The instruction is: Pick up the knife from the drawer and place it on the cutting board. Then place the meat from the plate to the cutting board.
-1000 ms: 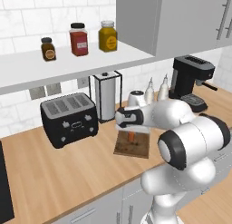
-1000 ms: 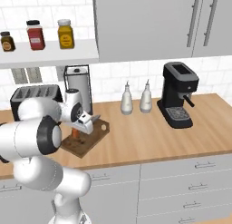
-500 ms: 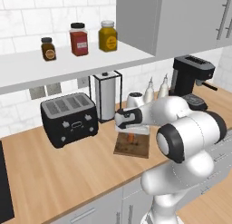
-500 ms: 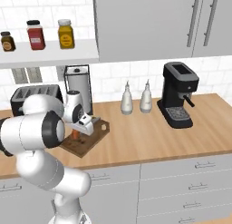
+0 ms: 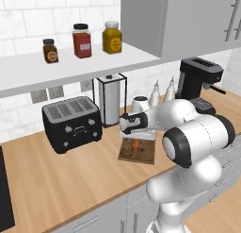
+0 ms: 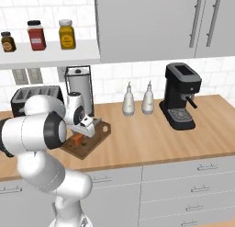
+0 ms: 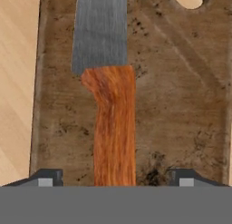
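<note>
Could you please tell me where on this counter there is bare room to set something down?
Bare wood lies in front of the toaster, left of the cutting board, and between the board and the coffee machine, in front of the two bottles. It is crowded at the board, where the gripper and knife sit.

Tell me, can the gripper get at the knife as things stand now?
Probably yes. The gripper hangs right over the knife, which lies flat on the board. The fingers stand wide on either side of the handle, and nothing covers it.
</note>
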Controlling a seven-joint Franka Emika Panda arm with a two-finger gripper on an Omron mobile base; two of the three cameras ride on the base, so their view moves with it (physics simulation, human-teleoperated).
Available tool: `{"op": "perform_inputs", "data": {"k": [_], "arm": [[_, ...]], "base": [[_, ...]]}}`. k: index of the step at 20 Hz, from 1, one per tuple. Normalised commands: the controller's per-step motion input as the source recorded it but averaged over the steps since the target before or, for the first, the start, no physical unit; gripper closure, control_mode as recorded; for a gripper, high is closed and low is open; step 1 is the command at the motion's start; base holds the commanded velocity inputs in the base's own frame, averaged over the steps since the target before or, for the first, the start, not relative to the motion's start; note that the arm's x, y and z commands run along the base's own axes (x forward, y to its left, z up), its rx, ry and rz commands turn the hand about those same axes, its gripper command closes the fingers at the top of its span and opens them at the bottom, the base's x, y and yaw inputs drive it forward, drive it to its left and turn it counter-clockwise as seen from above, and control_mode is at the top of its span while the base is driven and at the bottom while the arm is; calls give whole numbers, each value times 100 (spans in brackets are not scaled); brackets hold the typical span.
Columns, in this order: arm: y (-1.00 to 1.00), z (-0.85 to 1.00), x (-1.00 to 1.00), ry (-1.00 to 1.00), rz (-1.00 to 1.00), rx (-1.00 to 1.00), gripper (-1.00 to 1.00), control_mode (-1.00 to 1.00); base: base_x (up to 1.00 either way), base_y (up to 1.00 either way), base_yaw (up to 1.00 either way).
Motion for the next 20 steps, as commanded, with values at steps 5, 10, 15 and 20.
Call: {"op": "perform_inputs", "data": {"k": [5, 10, 15, 20], "arm": [[-7, 50, -43, -12, 0, -1, -100, -100], [-21, 70, -90, -19, 1, -2, -100, -100], [-43, 86, -79, -10, 3, 0, -100, -100], [-40, 76, -80, -2, 11, 0, -100, -100]], "base": [[0, 0, 0], [0, 0, 0], [0, 0, 0], [0, 0, 0]]}}
